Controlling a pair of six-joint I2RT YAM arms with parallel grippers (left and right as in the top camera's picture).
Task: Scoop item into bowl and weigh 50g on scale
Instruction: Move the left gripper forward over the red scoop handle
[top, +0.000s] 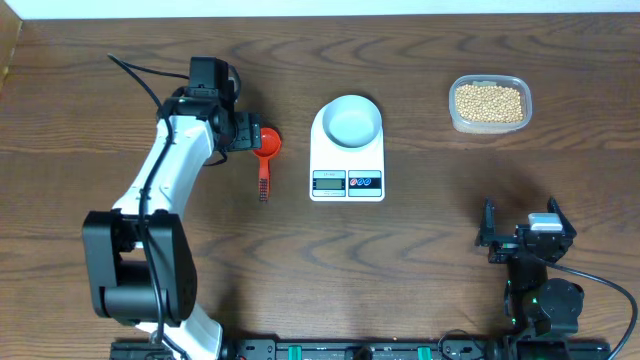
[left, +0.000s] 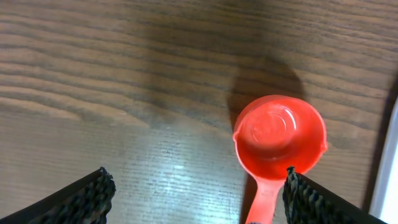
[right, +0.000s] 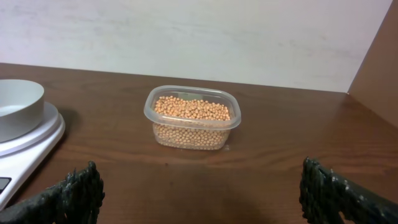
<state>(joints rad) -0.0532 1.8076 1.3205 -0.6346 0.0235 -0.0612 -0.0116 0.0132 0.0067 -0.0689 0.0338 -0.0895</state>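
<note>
A red scoop (top: 265, 152) lies on the table left of the scale, its cup toward the back and its handle toward the front. My left gripper (top: 250, 140) hangs open just over it. In the left wrist view the scoop (left: 280, 134) sits close to the right finger (left: 305, 196), and the left gripper (left: 198, 186) holds nothing. The pale bowl (top: 352, 122) stands empty on the white scale (top: 347, 182). The tan beans (top: 489, 102) fill a clear tub at the back right. My right gripper (top: 522, 218) rests open near the front right, facing the beans (right: 191, 109).
The clear tub (right: 191, 127) stands well ahead of the right gripper (right: 200, 180), with the scale (right: 31, 143) and the bowl (right: 18, 109) at the left edge of that view. A pale wall runs behind the table.
</note>
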